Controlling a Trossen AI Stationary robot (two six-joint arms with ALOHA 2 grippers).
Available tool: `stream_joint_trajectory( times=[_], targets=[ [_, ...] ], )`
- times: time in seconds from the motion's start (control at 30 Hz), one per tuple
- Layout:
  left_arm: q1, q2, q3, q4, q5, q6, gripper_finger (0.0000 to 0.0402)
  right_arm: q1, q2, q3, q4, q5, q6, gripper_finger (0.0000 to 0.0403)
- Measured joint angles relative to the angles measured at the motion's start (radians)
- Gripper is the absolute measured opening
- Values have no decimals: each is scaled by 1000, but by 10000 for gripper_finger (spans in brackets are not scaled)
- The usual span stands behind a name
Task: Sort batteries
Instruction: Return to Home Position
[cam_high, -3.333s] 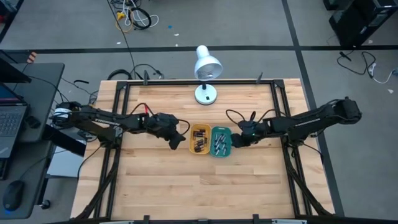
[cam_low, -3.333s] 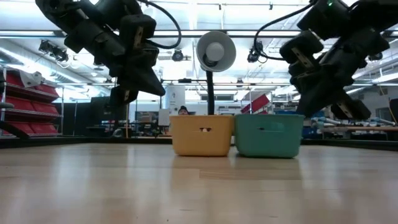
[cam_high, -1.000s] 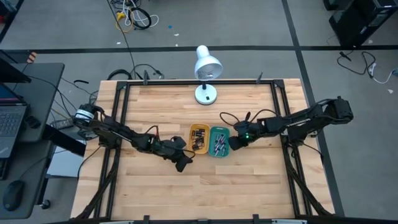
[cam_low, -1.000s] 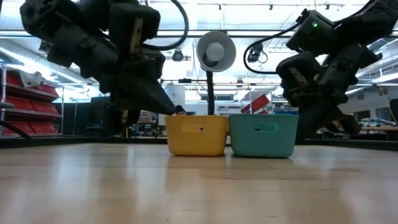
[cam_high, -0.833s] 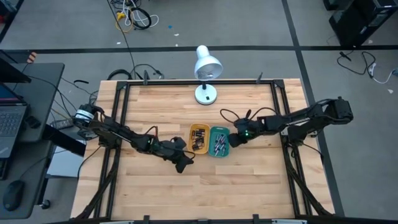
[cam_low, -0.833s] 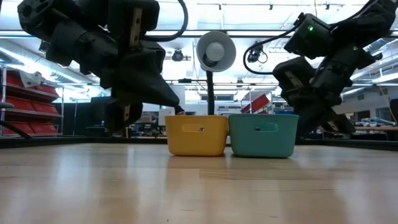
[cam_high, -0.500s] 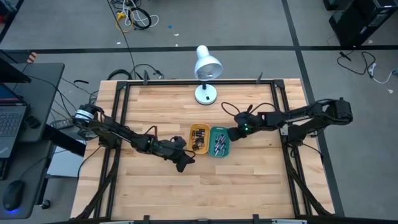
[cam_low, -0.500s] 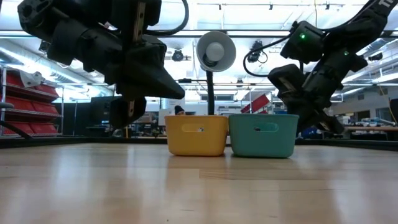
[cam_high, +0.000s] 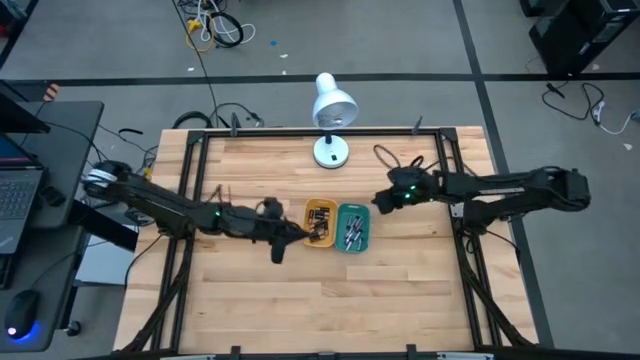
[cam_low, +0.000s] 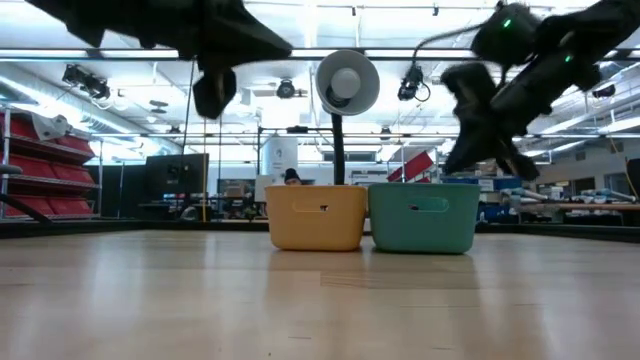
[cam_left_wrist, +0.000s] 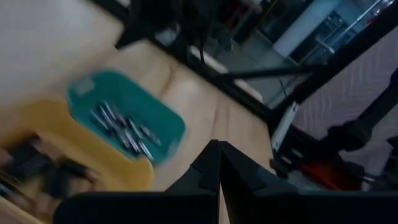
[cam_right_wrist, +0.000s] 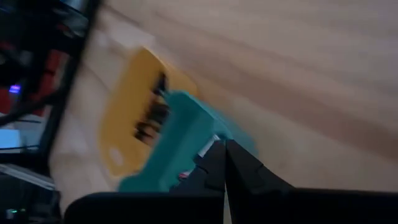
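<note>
SORTING ALL BUT DONE: The small yellow plastic tray (cam_low: 316, 225) holds the dark cylindrical batteries (cam_left_wrist: 43, 169). The matching teal plastic tray (cam_low: 425, 220) stands touching the yellow tray on the side toward the right arm and holds the silvery cylindrical batteries (cam_left_wrist: 121, 129). In the overhead view no loose cell shows on the pale wooden table (cam_high: 400, 290) around the yellow tray. By that evidence every cell has gone into one tray or the other.

The left gripper (cam_left_wrist: 219, 155) sits just beside the yellow tray on the left arm's side. Its two dark fingers are pressed together with nothing between them. The right gripper (cam_right_wrist: 224, 155) sits farther from the yellow tray, past the teal tray. It is likewise pinched closed and carries nothing. In the table-level view both hang well above the yellow tray's rim, clear of its contents.

What is left appears to be only the parking of the two arms. The count of cells in each tray cannot be read from these views.
</note>
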Motion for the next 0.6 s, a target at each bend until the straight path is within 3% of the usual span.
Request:
stream_joint_trajectory(
  times=[0.33,0.47,0.6],
  targets=[
    [107,-196,0,-85,-7,179,15,-18,-340,0,-9,73,-86,0],
    [153,-210,0,-89,-5,180,19,13,-383,0,14,59,-138,0],
    [185,-252,0,-39,20,286,22,66,-397,0,166,102,-324,0]
  ],
)
